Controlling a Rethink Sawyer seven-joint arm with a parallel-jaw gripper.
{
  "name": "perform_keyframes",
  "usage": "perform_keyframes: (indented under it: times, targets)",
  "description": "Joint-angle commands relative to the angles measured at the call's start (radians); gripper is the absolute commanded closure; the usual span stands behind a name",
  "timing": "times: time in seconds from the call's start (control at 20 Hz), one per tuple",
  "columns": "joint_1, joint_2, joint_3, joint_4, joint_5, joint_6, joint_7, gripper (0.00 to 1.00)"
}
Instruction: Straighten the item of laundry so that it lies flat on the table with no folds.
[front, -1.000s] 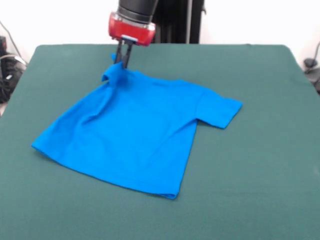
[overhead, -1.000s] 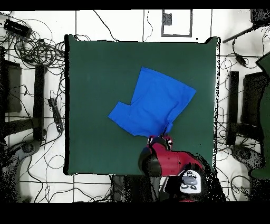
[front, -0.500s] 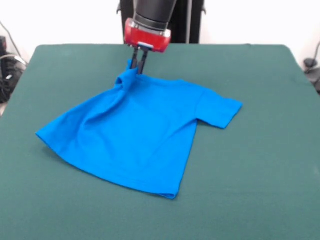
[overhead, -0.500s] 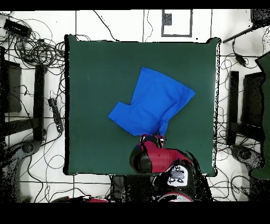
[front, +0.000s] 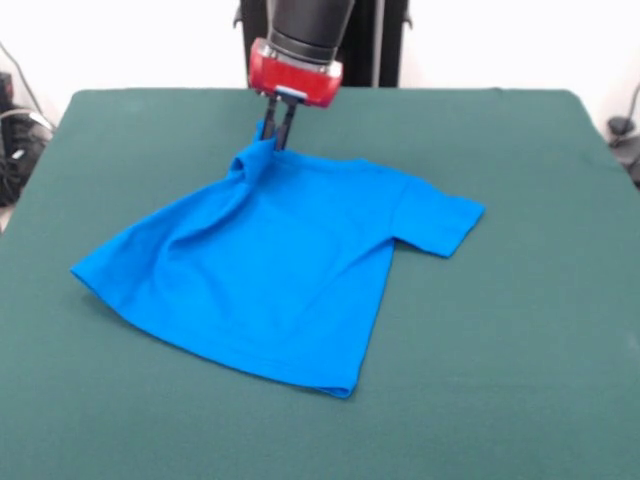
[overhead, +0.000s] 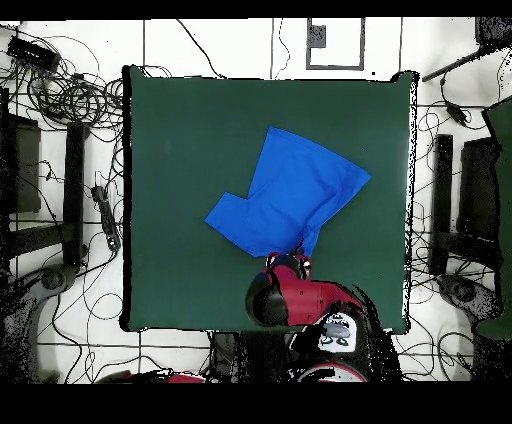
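Note:
The bright blue T-shirt (front: 280, 270) lies plain side up on the dark green table (front: 520, 300), with one short sleeve spread to the right. Its far corner near the other sleeve is bunched and lifted. My gripper (front: 277, 137) is shut on that bunched corner at the far side of the table. In the overhead view the shirt (overhead: 290, 195) lies right of centre and the red gripper head (overhead: 288, 268) covers its near corner. Ripples run from the held corner towards the left hem. No lettering shows.
Green felt surrounds the shirt on all sides. Cables and stands (overhead: 70, 110) lie on the floor beyond the table's edges. The robot's black pedestal (front: 370, 40) stands behind the far edge.
Over the last second my gripper moved right along the far side, dragging the held corner with it; the shirt's left hem shifted slightly. In the last half second almost nothing moved.

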Motion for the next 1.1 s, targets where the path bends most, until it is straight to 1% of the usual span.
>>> perform_keyframes:
  times: [0.05,0.4,0.7,1.1]
  targets:
    - [0.104,0.024,0.023,0.019,0.122,-0.061,0.234,1.00]
    - [0.144,0.064,0.055,0.011,0.207,-0.089,0.260,1.00]
    - [0.167,0.068,0.057,0.010,0.260,-0.085,0.249,1.00]
    - [0.171,0.068,0.067,0.016,0.294,-0.092,0.236,1.00]
